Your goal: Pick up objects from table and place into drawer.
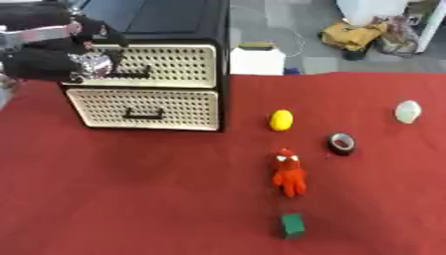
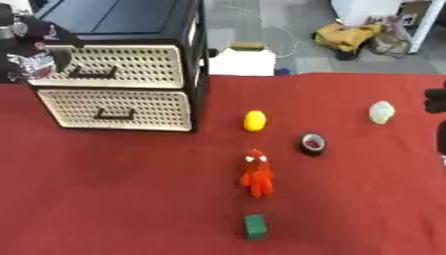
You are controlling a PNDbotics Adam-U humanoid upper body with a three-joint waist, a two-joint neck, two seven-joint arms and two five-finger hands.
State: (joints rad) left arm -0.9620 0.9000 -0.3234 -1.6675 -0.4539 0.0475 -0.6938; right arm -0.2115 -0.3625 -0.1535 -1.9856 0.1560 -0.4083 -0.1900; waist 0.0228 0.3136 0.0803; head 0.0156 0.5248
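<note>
The robot's left hand, black with a silvery patch at the palm, is hovering at about ten o'clock in the scene, right in front of the upper drawer of the black-framed cabinet with two cream perforated drawer fronts. Its fingers are curling toward the dark handle of that drawer, though whether they are actually hooking it is hard to say; the hand is probably closing on nothing yet. Both drawers are looking closed, so the step in hand is judged to be opening the top one before anything gets picked. The objects are all waiting on the red cloth-covered table: a yellow egg-shaped item just past centre toward one o'clock, a black roll of tape at three o'clock, a pale whitish rounded lump at two o'clock, a red plush figure near centre, and a small green block at six o'clock. The right hand is showing only as a dark sliver at three o'clock, its fingers unreadable. The next move is calling for a secure hook on the handle and a straight pull toward the robot.
</note>
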